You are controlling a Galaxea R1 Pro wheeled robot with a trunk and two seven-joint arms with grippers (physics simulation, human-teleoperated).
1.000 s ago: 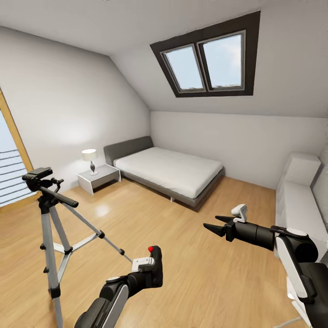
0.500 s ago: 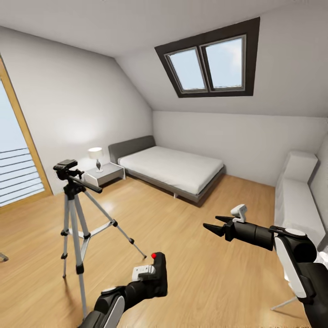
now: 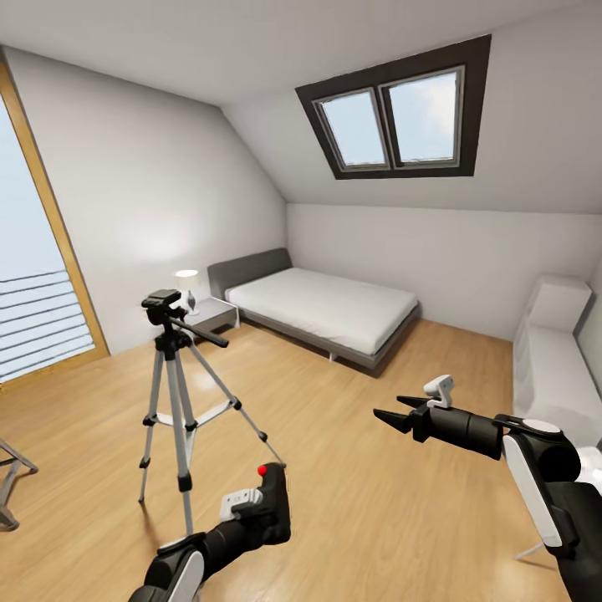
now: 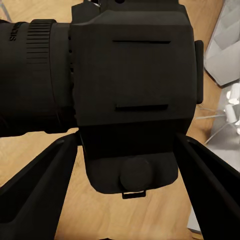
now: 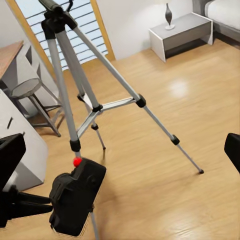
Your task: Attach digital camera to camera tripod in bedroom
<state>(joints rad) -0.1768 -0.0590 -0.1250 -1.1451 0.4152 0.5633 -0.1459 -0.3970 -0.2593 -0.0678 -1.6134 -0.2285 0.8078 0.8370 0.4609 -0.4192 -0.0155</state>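
Sunlit bedroom (image 3: 167, 192), light wood floor (image 3: 351, 468). The digital camera (image 3: 272, 502) sits low at six o'clock, clamped between the left gripper's (image 3: 261, 508) fingers, red button up. The camera tripod (image 3: 178, 393) stands apart at nine o'clock, legs spread, pan handle out. Right gripper (image 3: 393, 410) hangs at four o'clock, jaws parted, holding nothing. Grey bed (image 3: 322, 309) sits at twelve under the skylight (image 3: 393, 117).
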